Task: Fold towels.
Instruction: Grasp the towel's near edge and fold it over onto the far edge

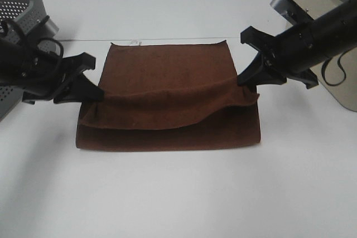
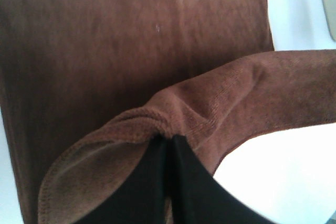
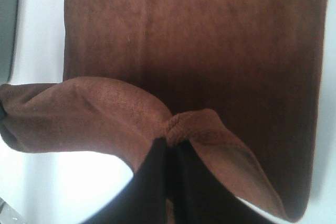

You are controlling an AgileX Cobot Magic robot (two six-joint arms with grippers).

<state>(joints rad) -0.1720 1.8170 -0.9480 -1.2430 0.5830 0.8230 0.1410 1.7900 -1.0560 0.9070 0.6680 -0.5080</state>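
Note:
The dark reddish-brown towel (image 1: 167,90) lies on the white table, its near part folded over and lifted toward the far edge. A small white tag (image 1: 134,42) shows at the far edge. My left gripper (image 1: 99,93) is shut on the towel's left corner (image 2: 157,124), held a little above the cloth. My right gripper (image 1: 242,80) is shut on the right corner (image 3: 184,124). The lifted hem sags between the two grippers. Both wrist views show the flat towel (image 2: 131,35) (image 3: 210,35) beneath the pinched corners.
A grey perforated basket (image 1: 22,9) stands at the back left behind the left arm. A beige panel (image 1: 321,4) and a cable (image 1: 334,73) are at the far right. The white table (image 1: 178,193) extends in front of the towel.

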